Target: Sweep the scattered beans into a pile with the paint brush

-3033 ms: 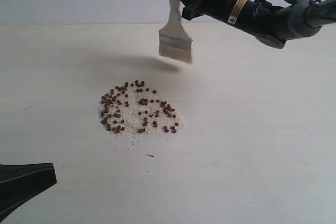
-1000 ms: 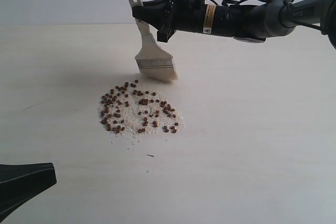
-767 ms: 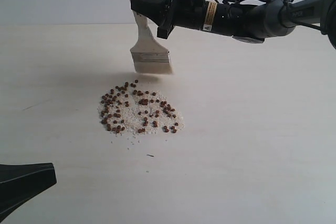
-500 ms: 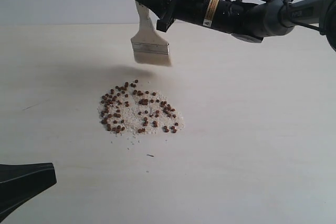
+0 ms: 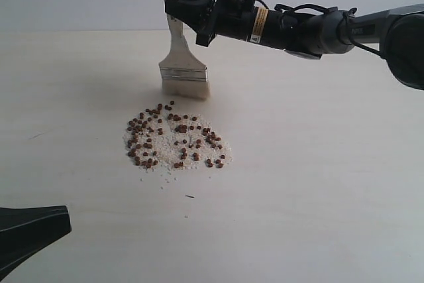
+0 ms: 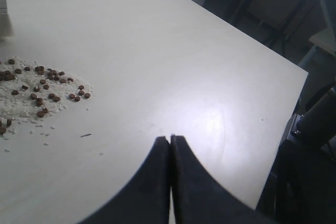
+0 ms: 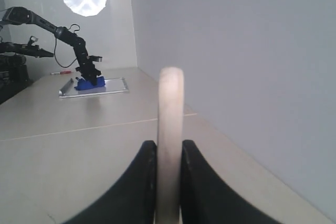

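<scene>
The beans lie gathered in a pile (image 5: 175, 138) of reddish-brown beads and pale crumbs mid-table; the left wrist view catches its edge (image 6: 37, 90). My right gripper (image 5: 180, 10) is shut on the handle of the paint brush (image 5: 184, 71), which hangs upright with its white bristles on or just above the table a little behind the pile. In the right wrist view the cream handle (image 7: 170, 129) stands clamped between the two black fingers (image 7: 140, 182). My left gripper (image 6: 169, 140) is shut on nothing, hovering near the table's front left corner (image 5: 30, 233).
A small dark sliver (image 5: 190, 196) lies in front of the pile. The table edge (image 6: 283, 108) drops off to a dark floor beyond the left gripper. A blue object on a metal tray (image 7: 93, 86) sits far off on another table.
The right gripper carried the brush from above right of the pile to its far side, lifted it briefly, then lowered it so the bristles sit at table level. Pile unchanged; left arm still.
</scene>
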Controlling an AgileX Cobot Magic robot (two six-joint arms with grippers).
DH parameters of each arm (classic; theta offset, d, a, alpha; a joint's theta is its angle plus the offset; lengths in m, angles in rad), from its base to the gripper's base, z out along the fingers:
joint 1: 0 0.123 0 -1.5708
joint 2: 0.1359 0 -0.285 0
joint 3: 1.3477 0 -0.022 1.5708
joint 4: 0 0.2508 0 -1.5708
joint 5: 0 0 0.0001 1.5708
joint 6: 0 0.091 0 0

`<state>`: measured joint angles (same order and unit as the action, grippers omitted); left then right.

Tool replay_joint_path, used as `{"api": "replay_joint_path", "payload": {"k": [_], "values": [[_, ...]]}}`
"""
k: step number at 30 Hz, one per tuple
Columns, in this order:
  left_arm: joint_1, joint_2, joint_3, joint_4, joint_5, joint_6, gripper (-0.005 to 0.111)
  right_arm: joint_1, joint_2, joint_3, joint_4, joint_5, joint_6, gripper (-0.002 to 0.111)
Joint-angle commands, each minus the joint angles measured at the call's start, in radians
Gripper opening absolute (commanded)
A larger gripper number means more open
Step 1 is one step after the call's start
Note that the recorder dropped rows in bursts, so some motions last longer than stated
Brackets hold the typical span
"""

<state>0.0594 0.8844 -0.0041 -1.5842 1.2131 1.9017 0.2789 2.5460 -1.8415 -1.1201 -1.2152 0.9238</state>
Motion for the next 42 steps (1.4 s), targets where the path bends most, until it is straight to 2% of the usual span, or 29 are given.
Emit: {"api": "replay_joint_path", "payload": {"k": [1, 10, 33, 42], "values": [[0.001, -0.006, 0.004, -0.004, 0.008, 0.006, 0.0, -0.005, 0.002, -0.01, -0.087, -0.006, 0.058, 0.0], [0.001, -0.006, 0.004, -0.004, 0.008, 0.006, 0.0, -0.002, 0.002, -0.01, -0.188, -0.006, 0.126, 0.0], [0.001, -0.006, 0.004, -0.004, 0.008, 0.006, 0.0, 0.026, -0.001, -0.01, -0.16, -0.006, 0.08, 0.0], [0.001, -0.006, 0.004, -0.004, 0.008, 0.006, 0.0, 0.022, -0.09, -0.01, -0.153, -0.006, 0.08, 0.0]]}}
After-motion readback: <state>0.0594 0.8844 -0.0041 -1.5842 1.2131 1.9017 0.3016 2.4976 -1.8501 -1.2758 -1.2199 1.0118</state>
